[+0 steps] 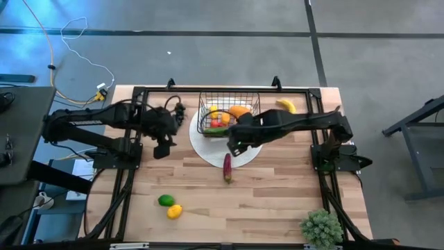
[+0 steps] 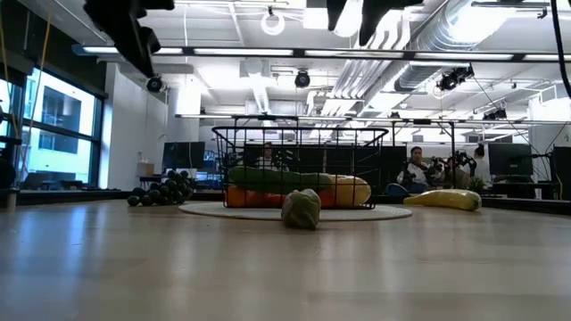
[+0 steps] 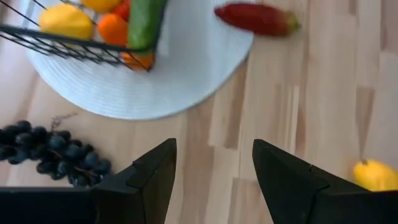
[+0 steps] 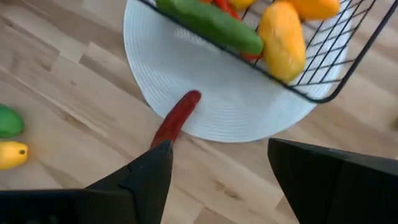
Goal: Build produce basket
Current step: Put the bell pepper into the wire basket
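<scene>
While the basket [image 1: 229, 113] on the white disc [image 1: 208, 147] already holds several produce pieces, the red pepper [image 1: 227, 167], banana [image 1: 286, 105], grapes [image 2: 162, 192], lime [image 1: 166, 201] and lemon [image 1: 174, 211] remain on the table [image 1: 277, 201]. Right gripper [image 4: 214, 174] hangs open and empty above the pepper; left gripper [image 3: 211, 171], also open and empty, waits near the grapes.

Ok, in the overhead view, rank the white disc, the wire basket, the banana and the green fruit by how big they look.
1. White disc
2. Basket, a bit smaller in outline than the disc
3. Banana
4. Green fruit, close to the banana, so that last pair is unsure.
</scene>
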Motion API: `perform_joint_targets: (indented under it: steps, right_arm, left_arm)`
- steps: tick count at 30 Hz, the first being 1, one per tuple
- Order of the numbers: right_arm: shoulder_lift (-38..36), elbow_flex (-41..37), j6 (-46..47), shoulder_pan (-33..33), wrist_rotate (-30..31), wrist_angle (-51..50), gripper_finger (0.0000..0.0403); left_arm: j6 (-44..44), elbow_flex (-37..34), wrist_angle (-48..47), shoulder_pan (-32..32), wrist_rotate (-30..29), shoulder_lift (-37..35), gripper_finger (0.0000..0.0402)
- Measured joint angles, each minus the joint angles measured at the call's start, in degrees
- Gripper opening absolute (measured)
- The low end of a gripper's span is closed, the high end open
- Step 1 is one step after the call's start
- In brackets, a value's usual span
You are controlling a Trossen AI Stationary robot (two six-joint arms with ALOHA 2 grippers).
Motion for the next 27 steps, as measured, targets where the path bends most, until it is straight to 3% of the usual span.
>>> perform_joint_targets:
  steps: [9,27]
  right_arm:
    - [6.2,0.0,6.6,1.1,-4.3,3.0,0.0246]
    - [22.4,0.0,9.3,0.9,-14.1,11.8,0.0245]
  left_arm:
    - [-0.4,0.0,-3.3,-3.9,0.0,0.0,0.0202]
    - [-0.3,0.0,-5.8,-5.1,-0.2,-0.1,0.0202]
